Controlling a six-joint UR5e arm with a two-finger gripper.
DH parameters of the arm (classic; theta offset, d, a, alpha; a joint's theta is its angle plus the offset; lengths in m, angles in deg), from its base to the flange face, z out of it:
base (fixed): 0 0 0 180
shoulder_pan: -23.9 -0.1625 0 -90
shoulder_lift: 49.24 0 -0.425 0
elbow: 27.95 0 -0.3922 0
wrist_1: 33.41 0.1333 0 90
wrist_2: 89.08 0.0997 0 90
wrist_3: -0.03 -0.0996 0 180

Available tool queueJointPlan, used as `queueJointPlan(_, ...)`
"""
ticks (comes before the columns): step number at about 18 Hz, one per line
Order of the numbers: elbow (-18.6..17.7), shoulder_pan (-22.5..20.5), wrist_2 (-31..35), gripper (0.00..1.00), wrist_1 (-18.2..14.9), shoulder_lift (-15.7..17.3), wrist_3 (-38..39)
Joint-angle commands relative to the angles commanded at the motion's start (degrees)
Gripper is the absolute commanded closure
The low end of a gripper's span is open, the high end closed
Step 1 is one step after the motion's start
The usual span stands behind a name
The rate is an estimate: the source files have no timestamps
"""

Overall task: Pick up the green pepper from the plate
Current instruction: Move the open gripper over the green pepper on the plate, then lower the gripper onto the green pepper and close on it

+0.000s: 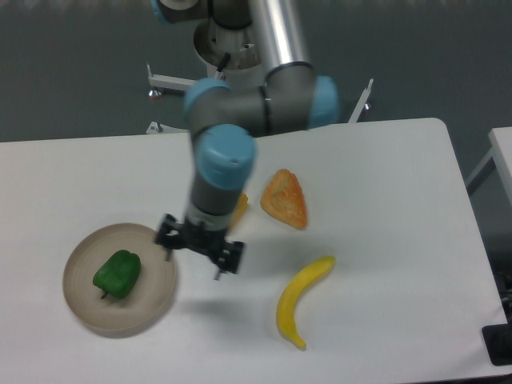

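The green pepper lies near the middle of the round beige plate at the front left of the white table. My gripper hangs over the plate's right rim, to the right of the pepper and apart from it. Its two thin fingers point down and stand spread apart, so it is open and holds nothing. The arm's wrist rises above it.
A yellow-orange item peeks out from behind the wrist. An orange triangular piece lies at the table's middle. A yellow banana lies at the front, right of the gripper. The table's right edge is further off.
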Motion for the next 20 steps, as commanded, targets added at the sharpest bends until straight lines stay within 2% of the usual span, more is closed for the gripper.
queueJointPlan(7, -1.5, 5.45, 0.26, 0.0, 4.57, -2.37, 3.35)
queueJointPlan(10, -1.5, 6.95, 3.16, 0.0, 5.89, -3.77, 3.35)
queueJointPlan(20, -1.41, 7.57, 4.66, 0.0, 7.92, -5.89, 3.27)
